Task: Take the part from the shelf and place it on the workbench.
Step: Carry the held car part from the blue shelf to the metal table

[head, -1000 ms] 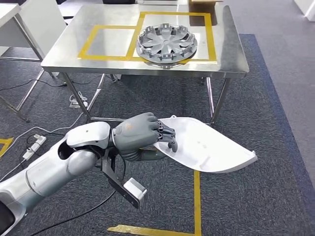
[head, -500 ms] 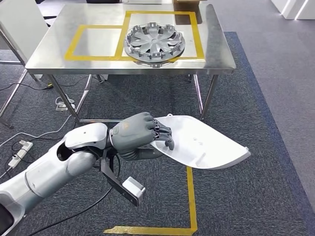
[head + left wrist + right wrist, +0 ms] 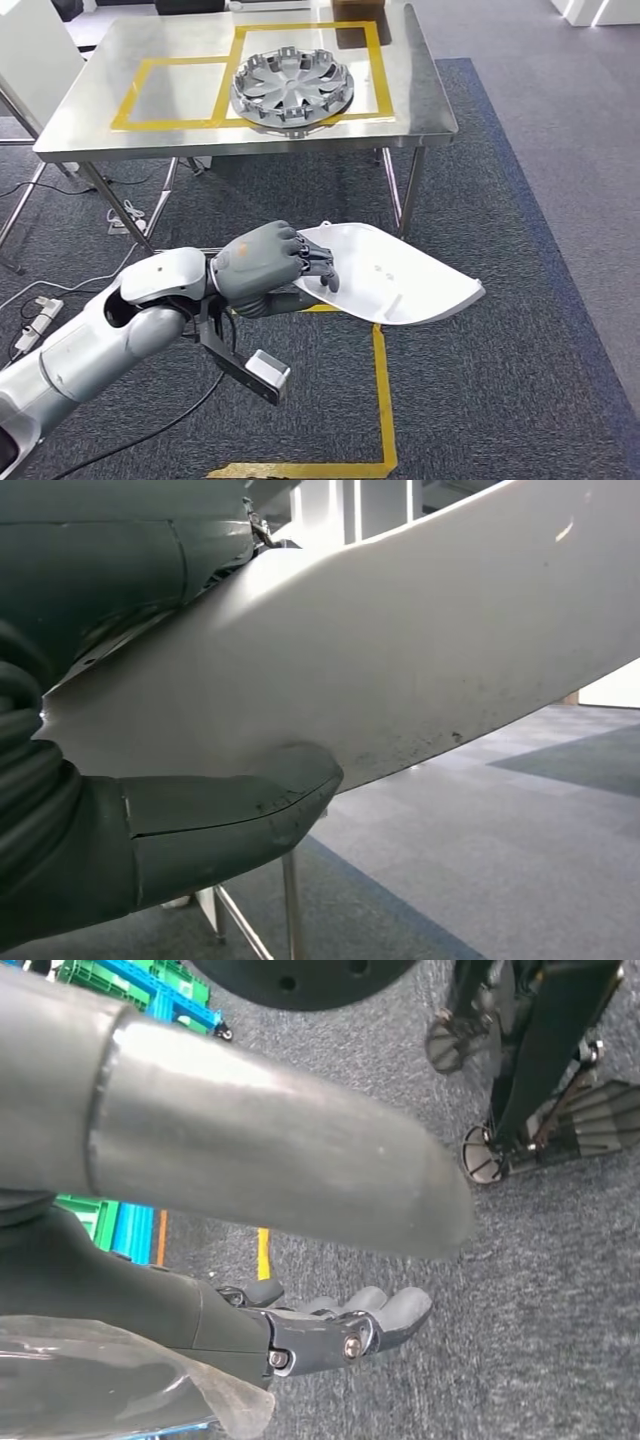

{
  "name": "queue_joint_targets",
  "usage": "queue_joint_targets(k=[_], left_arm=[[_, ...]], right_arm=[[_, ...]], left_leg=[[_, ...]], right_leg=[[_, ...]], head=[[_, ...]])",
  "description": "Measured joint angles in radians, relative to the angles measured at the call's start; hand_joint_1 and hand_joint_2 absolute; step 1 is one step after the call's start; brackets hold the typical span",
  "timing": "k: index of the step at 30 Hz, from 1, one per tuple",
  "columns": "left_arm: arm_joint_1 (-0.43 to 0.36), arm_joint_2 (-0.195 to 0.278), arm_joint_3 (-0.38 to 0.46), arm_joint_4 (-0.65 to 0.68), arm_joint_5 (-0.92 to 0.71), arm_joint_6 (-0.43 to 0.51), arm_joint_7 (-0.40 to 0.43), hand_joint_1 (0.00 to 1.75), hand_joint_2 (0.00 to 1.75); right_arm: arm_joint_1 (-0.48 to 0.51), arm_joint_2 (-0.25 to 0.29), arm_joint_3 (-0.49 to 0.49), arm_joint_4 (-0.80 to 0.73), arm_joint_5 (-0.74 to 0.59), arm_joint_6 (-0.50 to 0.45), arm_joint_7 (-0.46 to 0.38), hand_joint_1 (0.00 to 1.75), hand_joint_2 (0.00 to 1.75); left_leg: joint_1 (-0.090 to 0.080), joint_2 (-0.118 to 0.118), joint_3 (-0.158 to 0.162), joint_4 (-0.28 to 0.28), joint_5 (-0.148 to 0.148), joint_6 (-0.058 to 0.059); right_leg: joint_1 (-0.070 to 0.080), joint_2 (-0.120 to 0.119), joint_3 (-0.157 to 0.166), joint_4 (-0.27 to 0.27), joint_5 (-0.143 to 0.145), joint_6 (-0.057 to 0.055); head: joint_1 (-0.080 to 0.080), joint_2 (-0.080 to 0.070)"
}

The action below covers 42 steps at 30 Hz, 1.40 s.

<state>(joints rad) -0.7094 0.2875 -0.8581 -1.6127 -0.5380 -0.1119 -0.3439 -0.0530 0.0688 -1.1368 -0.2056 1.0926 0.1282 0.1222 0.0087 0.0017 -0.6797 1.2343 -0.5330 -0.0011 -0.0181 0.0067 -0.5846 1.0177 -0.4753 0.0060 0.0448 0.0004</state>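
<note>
- Steel worktop (image 3: 83,120) with yellow tape squares, silver hubcap (image 3: 293,87) resting inside one.
- Long white curved plastic panel (image 3: 407,280), carried short of the worktop above the carpet; probably light, stiff, smooth; long overhang likely to lever.
- Left hand (image 3: 266,265) clamped on panel's near end.
- Right hand (image 3: 332,1332) unladen, fingers extended.

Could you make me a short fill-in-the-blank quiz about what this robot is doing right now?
1. The robot's left hand holds a curved ____ panel.
2. On the steel workbench lies a silver ____.
3. The yellow tape on the workbench marks ____ rectangles.
4. The right hand holds ____.

Missing words: white; hubcap; two; nothing
</note>
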Motion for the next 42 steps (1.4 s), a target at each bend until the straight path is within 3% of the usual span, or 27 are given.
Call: queue_joint_targets(k=[2,3,6,8,11,12,13,14,17,19,21,23,24,27,28,29,30,32,34,37,38,40,42], left_arm=[[0.000,-0.001,-0.001,0.000,-0.009,0.007,0.002,1.75,1.75],[0.000,-0.003,-0.002,0.001,-0.013,0.010,0.002,1.75,1.75],[0.002,-0.012,-0.006,0.003,-0.026,0.019,0.002,1.75,1.75],[0.003,-0.018,-0.007,0.006,-0.036,0.028,0.002,1.75,1.75],[0.010,-0.029,-0.013,0.010,-0.052,0.045,0.002,1.75,1.75],[0.015,-0.031,-0.016,0.011,-0.056,0.048,0.002,1.75,1.75],[0.020,-0.033,-0.019,0.012,-0.060,0.050,0.002,1.75,1.75],[0.025,-0.033,-0.022,0.013,-0.063,0.052,0.002,1.75,1.75],[0.028,-0.034,-0.025,0.013,-0.066,0.056,0.002,1.75,1.75],[0.028,-0.035,-0.026,0.013,-0.067,0.057,0.002,1.75,1.75],[0.028,-0.035,-0.027,0.014,-0.068,0.057,0.002,1.75,1.75],[0.027,-0.035,-0.027,0.014,-0.068,0.058,0.002,1.75,1.75],[0.027,-0.034,-0.026,0.014,-0.068,0.058,0.002,1.75,1.75],[0.029,-0.033,-0.027,0.016,-0.068,0.059,0.002,1.75,1.75],[0.030,-0.033,-0.027,0.017,-0.068,0.059,0.002,1.75,1.75],[0.031,-0.033,-0.028,0.017,-0.069,0.059,0.002,1.75,1.75],[0.031,-0.032,-0.028,0.017,-0.069,0.059,0.002,1.75,1.75],[0.028,-0.032,-0.027,0.017,-0.071,0.059,0.002,1.75,1.75],[0.024,-0.032,-0.026,0.017,-0.072,0.059,0.002,1.75,1.75],[0.023,-0.030,-0.026,0.017,-0.074,0.059,0.002,1.75,1.75],[0.023,-0.030,-0.025,0.017,-0.074,0.059,0.002,1.75,1.75],[0.021,-0.031,-0.025,0.017,-0.074,0.059,0.002,1.75,1.75],[0.022,-0.032,-0.027,0.017,-0.074,0.059,0.002,1.75,1.75]], right_arm=[[-0.001,0.004,0.001,0.000,0.002,0.002,-0.002,0.00,0.00],[-0.001,0.006,0.001,0.001,0.002,0.003,-0.004,0.00,0.00],[-0.001,0.007,0.002,0.001,0.003,0.008,-0.005,0.00,0.00],[-0.001,0.007,0.002,0.001,0.003,0.010,-0.007,0.00,0.00],[-0.001,0.008,0.002,0.001,0.003,0.012,-0.011,0.00,0.00],[-0.001,0.008,0.002,0.001,0.003,0.013,-0.013,0.00,0.00],[0.000,0.008,0.002,0.001,0.003,0.013,-0.015,0.00,0.00],[0.001,0.008,0.002,0.001,0.004,0.013,-0.018,0.00,0.00],[0.000,0.008,0.002,0.001,0.005,0.013,-0.023,0.00,0.00],[0.000,0.008,0.002,0.001,0.005,0.014,-0.024,0.00,0.00],[0.000,0.008,0.002,0.001,0.006,0.014,-0.026,0.00,0.00],[0.000,0.009,0.002,0.001,0.006,0.014,-0.028,0.00,0.00],[0.000,0.010,0.002,0.001,0.006,0.014,-0.029,0.00,0.00],[0.000,0.010,0.002,0.001,0.007,0.014,-0.031,0.00,0.00],[0.000,0.010,0.002,0.001,0.007,0.014,-0.031,0.00,0.00],[0.000,0.010,0.002,0.001,0.007,0.014,-0.031,0.00,0.00],[0.000,0.010,0.002,0.001,0.007,0.014,-0.030,0.00,0.00],[0.000,0.011,0.002,0.001,0.007,0.014,-0.028,0.00,0.00],[0.000,0.012,0.002,0.001,0.007,0.014,-0.026,0.00,0.00],[-0.001,0.013,0.002,0.001,0.008,0.014,-0.024,0.00,0.00],[-0.001,0.013,0.002,0.001,0.008,0.014,-0.024,0.00,0.00],[-0.002,0.013,0.002,0.001,0.008,0.014,-0.024,0.00,0.00],[0.000,0.013,0.002,0.001,0.009,0.016,-0.024,0.00,0.00]], left_leg=[[-0.004,-0.001,0.056,-0.131,0.061,0.013],[-0.006,-0.002,0.075,-0.176,0.074,0.017],[-0.009,-0.002,0.084,-0.208,0.072,0.021],[-0.004,-0.001,0.088,-0.217,0.078,0.029],[-0.002,0.001,0.090,-0.222,0.080,0.037],[-0.002,0.001,0.090,-0.222,0.080,0.038],[-0.002,0.000,0.090,-0.221,0.080,0.038],[-0.002,-0.002,0.091,-0.221,0.079,0.037],[-0.002,-0.010,0.092,-0.217,0.075,0.030],[-0.005,-0.016,0.088,-0.213,0.075,0.020],[-0.005,-0.021,0.086,-0.213,0.077,0.009],[-0.003,-0.020,0.080,-0.195,0.062,-0.001],[-0.002,-0.018,0.065,-0.160,0.039,-0.006],[0.000,-0.014,-0.019,0.027,-0.048,-0.014],[0.001,-0.013,-0.035,0.063,-0.055,-0.014],[0.000,-0.012,-0.033,0.063,-0.044,-0.012],[0.000,-0.009,-0.014,0.024,-0.016,-0.009],[-0.007,0.017,0.053,-0.110,0.046,0.005],[-0.016,0.042,0.093,-0.197,0.068,0.016],[-0.017,0.028,0.094,-0.216,0.071,0.026],[-0.015,0.021,0.095,-0.219,0.075,0.031],[-0.009,0.008,0.096,-0.225,0.082,0.039],[-0.008,-0.007,0.093,-0.225,0.083,0.042]], right_leg=[[0.002,0.004,0.001,0.001,-0.002,0.003],[0.003,0.005,-0.001,0.002,-0.002,0.007],[0.003,0.005,-0.006,0.000,-0.001,0.024],[0.002,0.003,-0.019,0.021,-0.019,0.033],[0.000,0.001,-0.100,0.189,-0.100,0.043],[-0.001,0.001,-0.130,0.247,-0.118,0.046],[-0.001,0.001,-0.146,0.273,-0.117,0.048],[-0.002,0.001,-0.143,0.260,-0.098,0.049],[-0.003,0.007,-0.052,0.071,-0.006,0.046],[-0.002,0.012,-0.013,0.003,0.006,0.040],[-0.001,0.010,-0.010,0.000,0.006,0.029],[-0.003,0.002,-0.008,-0.003,0.008,0.015],[-0.004,-0.003,-0.006,-0.005,0.009,0.008],[-0.002,-0.019,-0.006,-0.005,0.007,-0.002],[0.000,-0.024,-0.006,-0.005,0.007,-0.002],[0.001,-0.030,-0.005,-0.005,0.006,-0.002],[0.002,-0.035,-0.004,-0.005,0.006,-0.002],[0.006,-0.046,-0.001,-0.004,0.005,0.000],[0.010,-0.057,-0.001,-0.002,0.004,0.007],[0.010,-0.076,-0.002,-0.002,0.000,0.022],[0.009,-0.068,-0.007,0.008,-0.010,0.027],[0.006,-0.036,-0.042,0.082,-0.058,0.035],[0.006,-0.015,-0.102,0.214,-0.116,0.040]], head=[[0.000,0.000],[0.000,0.000],[0.000,0.000],[0.001,0.000],[0.005,0.000],[0.005,0.000],[0.005,0.000],[0.005,0.000],[0.005,0.000],[0.004,0.000],[0.003,0.000],[0.001,0.000],[-0.002,0.000],[-0.006,0.000],[-0.006,0.000],[-0.007,0.000],[-0.007,0.000],[-0.008,0.000],[-0.007,0.000],[-0.007,0.000],[-0.007,0.000],[-0.004,0.000],[-0.002,0.000]])
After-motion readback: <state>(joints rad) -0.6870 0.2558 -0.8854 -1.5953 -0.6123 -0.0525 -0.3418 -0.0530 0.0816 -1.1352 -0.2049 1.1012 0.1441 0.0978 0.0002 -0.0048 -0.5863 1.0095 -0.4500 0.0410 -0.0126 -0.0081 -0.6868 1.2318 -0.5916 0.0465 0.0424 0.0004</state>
